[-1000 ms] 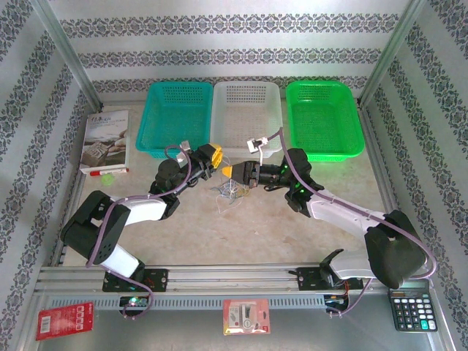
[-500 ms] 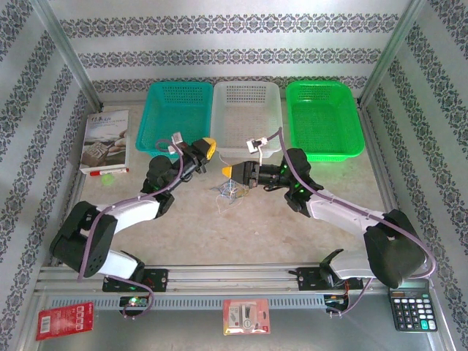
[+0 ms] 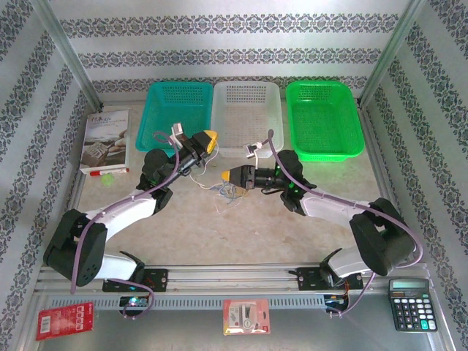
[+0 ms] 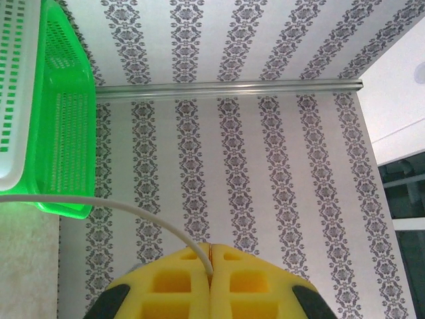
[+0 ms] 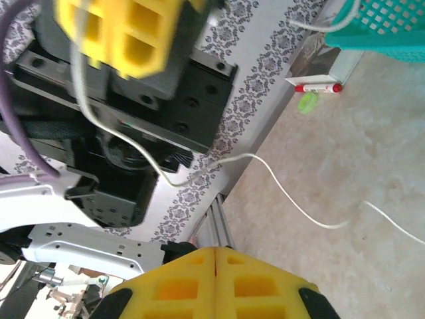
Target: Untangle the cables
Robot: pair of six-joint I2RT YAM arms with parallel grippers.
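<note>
The cables point(image 3: 224, 191) lie as a small tangle of thin whitish, dark and yellow loops on the table centre. My left gripper point(image 3: 210, 137) point(image 4: 211, 256) is raised in front of the baskets, shut on a white wire point(image 4: 119, 205). That white wire point(image 5: 279, 189) sags from it down to the table and toward the tangle. My right gripper point(image 3: 227, 175) point(image 5: 216, 251) is shut, its tips well above the tangle. No strand shows between its tips in the right wrist view, so I cannot tell whether it pinches one. The left gripper point(image 5: 113, 33) hangs above it there.
A teal basket point(image 3: 175, 113), a white basket point(image 3: 245, 110) and a green basket point(image 3: 323, 117) line the back. A book point(image 3: 106, 137) and red marker point(image 3: 102, 170) lie at the left. A calculator point(image 3: 409, 311) and two packets point(image 3: 246, 316) sit by the front rail.
My left gripper has risen and moved back toward the baskets, drawing the white wire out of the tangle. The right gripper has shifted slightly lower.
</note>
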